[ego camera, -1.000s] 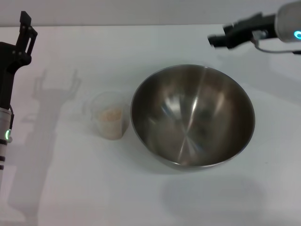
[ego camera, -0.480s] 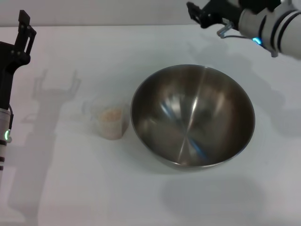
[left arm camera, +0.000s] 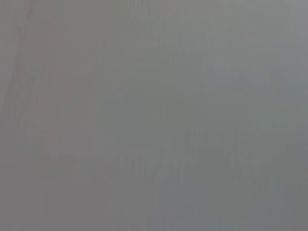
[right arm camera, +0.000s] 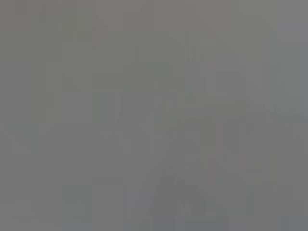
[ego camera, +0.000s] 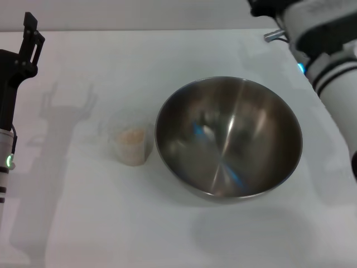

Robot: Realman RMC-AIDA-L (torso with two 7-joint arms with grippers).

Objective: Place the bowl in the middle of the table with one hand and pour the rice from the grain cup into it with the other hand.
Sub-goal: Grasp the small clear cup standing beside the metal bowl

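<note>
Bowl (ego camera: 228, 137) sits empty at centre-right of the head view, rim up on the table (ego camera: 184, 53), roughly mid-table by my reckoning, so the placing step looks done. Grain cup (ego camera: 131, 140) stands upright just left of it, close but whether they touch I cannot tell, with the rice (ego camera: 132, 135) a small beige mass inside. So the pour is all to come: nothing in the bowl but reflections. Left gripper (ego camera: 29, 34) hangs at the upper left edge, well apart from the cup, holding nothing; how wide it is set I cannot tell. Right arm crowds the upper right corner, its gripper out of sight. Only the head view shows any of this; both wrist views give plain grey, no object to pick out.
</note>
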